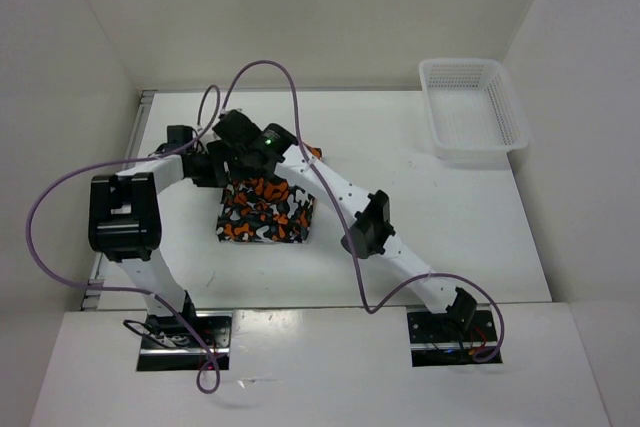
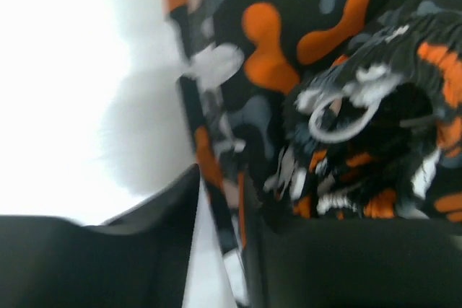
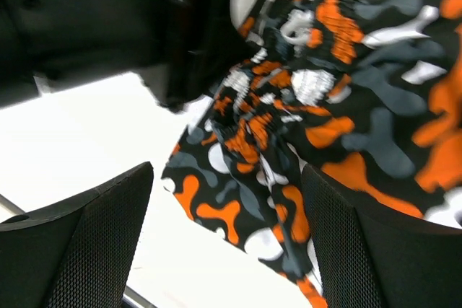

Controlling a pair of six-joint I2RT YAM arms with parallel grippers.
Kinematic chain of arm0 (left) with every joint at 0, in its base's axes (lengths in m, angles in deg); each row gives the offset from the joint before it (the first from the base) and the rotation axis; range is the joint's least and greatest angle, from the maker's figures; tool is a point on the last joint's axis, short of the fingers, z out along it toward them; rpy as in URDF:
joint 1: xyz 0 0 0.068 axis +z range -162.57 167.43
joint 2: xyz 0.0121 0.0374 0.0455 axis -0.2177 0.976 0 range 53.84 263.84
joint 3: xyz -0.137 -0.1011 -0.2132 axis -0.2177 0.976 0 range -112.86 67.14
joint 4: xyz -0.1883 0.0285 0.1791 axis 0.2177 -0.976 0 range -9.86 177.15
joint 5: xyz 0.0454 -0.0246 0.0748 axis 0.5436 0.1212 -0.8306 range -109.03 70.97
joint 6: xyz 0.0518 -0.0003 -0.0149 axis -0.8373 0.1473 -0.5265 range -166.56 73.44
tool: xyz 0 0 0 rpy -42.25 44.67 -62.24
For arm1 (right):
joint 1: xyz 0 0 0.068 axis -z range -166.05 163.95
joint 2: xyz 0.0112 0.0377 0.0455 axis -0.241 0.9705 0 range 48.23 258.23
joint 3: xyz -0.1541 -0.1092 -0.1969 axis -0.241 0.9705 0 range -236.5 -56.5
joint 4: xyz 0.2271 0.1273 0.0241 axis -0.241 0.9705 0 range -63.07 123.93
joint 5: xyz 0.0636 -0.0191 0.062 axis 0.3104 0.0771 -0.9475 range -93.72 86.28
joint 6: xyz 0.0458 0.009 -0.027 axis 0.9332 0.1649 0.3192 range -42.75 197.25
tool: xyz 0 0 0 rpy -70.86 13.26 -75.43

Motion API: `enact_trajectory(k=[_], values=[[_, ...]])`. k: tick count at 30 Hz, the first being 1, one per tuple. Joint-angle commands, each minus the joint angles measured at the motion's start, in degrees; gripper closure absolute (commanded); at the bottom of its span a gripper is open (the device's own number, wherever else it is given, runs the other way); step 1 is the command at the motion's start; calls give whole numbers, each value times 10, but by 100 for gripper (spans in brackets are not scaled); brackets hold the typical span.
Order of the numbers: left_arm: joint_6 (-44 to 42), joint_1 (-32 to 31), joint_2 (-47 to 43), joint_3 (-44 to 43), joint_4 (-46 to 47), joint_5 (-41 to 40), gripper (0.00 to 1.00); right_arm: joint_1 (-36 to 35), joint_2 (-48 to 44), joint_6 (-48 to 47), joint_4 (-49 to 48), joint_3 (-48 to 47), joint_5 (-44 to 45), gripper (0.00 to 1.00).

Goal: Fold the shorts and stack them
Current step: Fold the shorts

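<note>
Top external: folded camo-print fabric shorts (orange, black, grey, white) mid white table, far edge hidden by black arms. Blurry wrist views: right gripper spread wide over cloth; left gripper narrow, hem in gap, pinched or not, can't tell.

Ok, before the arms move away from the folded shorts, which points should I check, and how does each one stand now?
1. The right jaws open over the shorts: ok, they stand wide apart.
2. The left jaws free of the cloth: cannot tell; a hem lies in their narrow gap.
3. Fold is a tidy rectangle: ok on the near side; the far edge is hidden.
4. Cloth lies wholly on the table: ok.
5. The basket apart from the cloth: ok, at the far right corner.
</note>
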Motion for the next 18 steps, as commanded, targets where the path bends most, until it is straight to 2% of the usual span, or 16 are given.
enact_trajectory(k=[1, 3, 4, 5, 8, 12, 14, 17, 18], values=[[-1, 25, -56, -27, -36, 1, 59, -12, -73, 2, 38, -13, 45, 12], [-1, 32, -85, -36, -50, 1, 42, -18, -107, 2, 38, 11, 57, 12], [-1, 32, -96, -48, -50, 1, 28, -18, -119, 2, 43, 19, 65, 12], [-1, 37, -105, -54, -58, 1, 25, -23, -142, 2, 43, 26, 76, 12], [-1, 38, -134, -73, -72, 24, 25, -24, -168, 8, 59, 31, 108, 12], [-1, 38, -168, -73, -77, 54, 31, -29, -202, 29, 95, 35, 149, 12], [-1, 23, -178, -73, -77, 69, 31, -29, -207, 29, 109, 29, 164, 12], [-1, -1, -184, -73, -82, 105, 41, -29, -218, 42, 109, 41, 171, 12], [-1, -11, -184, -73, -82, 113, 42, -29, -224, 42, 109, 41, 177, 16]])
